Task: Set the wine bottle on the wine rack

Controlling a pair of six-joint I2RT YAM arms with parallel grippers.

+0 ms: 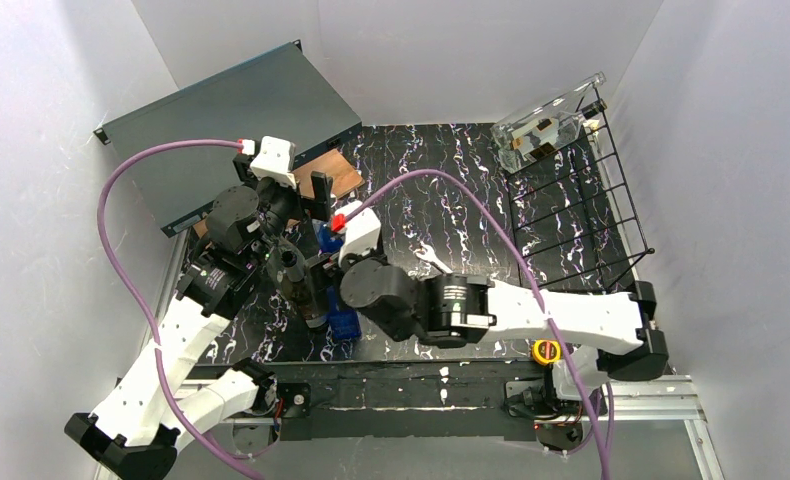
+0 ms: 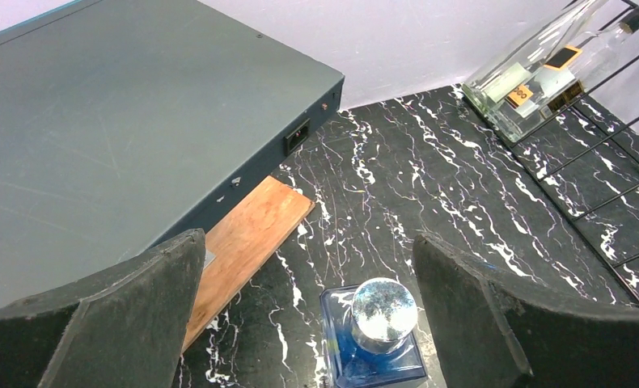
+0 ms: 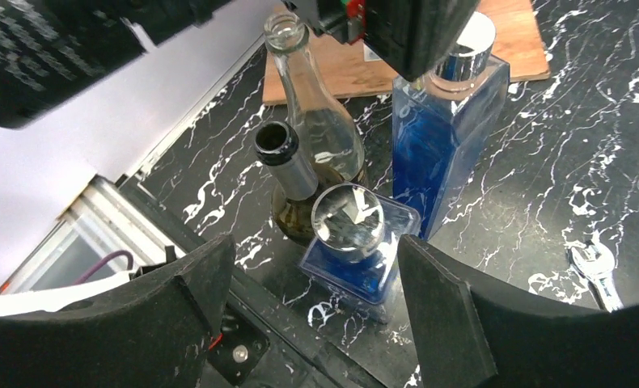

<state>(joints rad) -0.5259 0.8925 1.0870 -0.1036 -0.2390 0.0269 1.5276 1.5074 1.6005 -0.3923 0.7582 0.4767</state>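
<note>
Top view, largest first.

- Tabletop (image 1: pixel 451 190): black, white-veined.
- Metal case (image 1: pixel 221 120): dark grey, flat, at 10 o'clock, its near edge propped up on a wooden board (image 2: pixel 247 242).
- Wine rack (image 1: pixel 576 210): black wire grid at 2 o'clock, slanted against the right wall. A clear flat bottle (image 1: pixel 549 125) lies across its top row.
- Both arms reach toward a cluster of bottles at about 8 o'clock from centre.
- Left end effector (image 2: pixel 306 267): jaws fully spread and nothing gripped. It hangs above the far blue bottle (image 2: pixel 373 356), a square upright one with a silver ball cap, clear of both fingers.
- Right end effector (image 3: pixel 315 259): jaws apart and holding nothing. It sits over the near blue bottle (image 3: pixel 357 242), with a gap showing on each side of the cap.
- Wine bottle (image 3: pixel 288 166): dark glass with a black-sleeved neck and an open mouth. It stands upright on the tabletop in the cluster, at 10 o'clock of the near blue bottle and just beside it, well apart from the wine rack.
- Clear long-necked bottle (image 3: pixel 312 121): upright, directly behind the wine bottle. I cannot tell whether they touch.
- Wrench (image 3: pixel 595 271): flat on the tabletop at 3 o'clock of the cluster.
- Yellow tape measure (image 1: pixel 545 351): at 5 o'clock, by the right arm's base.
</note>
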